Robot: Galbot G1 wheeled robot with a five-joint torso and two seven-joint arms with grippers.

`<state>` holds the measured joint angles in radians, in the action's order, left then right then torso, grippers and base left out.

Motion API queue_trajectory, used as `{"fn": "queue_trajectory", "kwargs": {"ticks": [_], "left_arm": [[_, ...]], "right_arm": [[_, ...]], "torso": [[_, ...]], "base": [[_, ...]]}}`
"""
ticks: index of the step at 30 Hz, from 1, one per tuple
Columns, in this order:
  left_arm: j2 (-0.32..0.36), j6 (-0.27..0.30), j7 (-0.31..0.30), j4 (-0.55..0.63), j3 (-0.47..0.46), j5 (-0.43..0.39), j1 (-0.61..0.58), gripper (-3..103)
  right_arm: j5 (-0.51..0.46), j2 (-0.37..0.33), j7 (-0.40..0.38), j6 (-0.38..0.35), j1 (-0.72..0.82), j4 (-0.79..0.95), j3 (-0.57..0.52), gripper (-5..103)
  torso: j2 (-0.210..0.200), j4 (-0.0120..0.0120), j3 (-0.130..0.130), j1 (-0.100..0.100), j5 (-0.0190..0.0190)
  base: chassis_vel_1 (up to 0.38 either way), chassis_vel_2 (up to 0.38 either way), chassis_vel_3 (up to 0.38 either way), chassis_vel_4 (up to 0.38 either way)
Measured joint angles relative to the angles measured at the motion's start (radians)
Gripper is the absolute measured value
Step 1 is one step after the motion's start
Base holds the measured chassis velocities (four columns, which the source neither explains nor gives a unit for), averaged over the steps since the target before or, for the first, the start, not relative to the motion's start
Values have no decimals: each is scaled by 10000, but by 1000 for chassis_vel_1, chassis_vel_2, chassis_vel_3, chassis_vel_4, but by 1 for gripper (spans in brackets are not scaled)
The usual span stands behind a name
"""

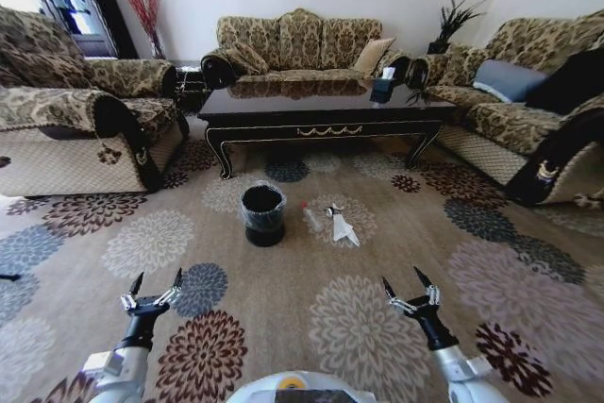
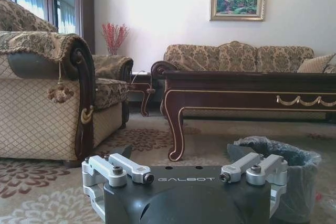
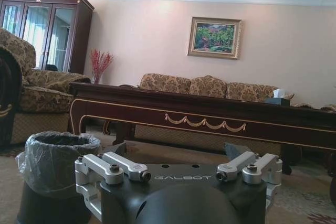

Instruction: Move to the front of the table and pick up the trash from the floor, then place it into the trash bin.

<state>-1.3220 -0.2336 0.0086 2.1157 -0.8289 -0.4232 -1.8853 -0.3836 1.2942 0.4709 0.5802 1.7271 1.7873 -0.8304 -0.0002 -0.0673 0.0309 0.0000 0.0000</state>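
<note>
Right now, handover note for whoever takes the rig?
Left gripper: open, empty, held low over the floor on the robot's left.
Right gripper: open, empty, low on the right.
Bin: on the floor before the table.
Trash: bottle and white paper lie on the floor just right of the bin.
Done: robot faces the table front.
Left: pick up each piece and bin it.

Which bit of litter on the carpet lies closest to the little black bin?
The clear bottle with the red cap: it lies just beside the trash bin, while the white crumpled paper sits farther out on its other side.
</note>
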Motion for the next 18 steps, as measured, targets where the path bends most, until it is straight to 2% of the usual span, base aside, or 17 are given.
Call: {"fn": "queue_trajectory", "kwargs": {"ticks": [18], "left_arm": [[92, 126, -47, -20, -36, -84, 221, 100]], "right_arm": [[129, 85, 11, -24, -95, -82, 66, 100]], "torso": [[0, -1, 2, 0, 1]], "base": [[-189, 195, 196, -191]]}}
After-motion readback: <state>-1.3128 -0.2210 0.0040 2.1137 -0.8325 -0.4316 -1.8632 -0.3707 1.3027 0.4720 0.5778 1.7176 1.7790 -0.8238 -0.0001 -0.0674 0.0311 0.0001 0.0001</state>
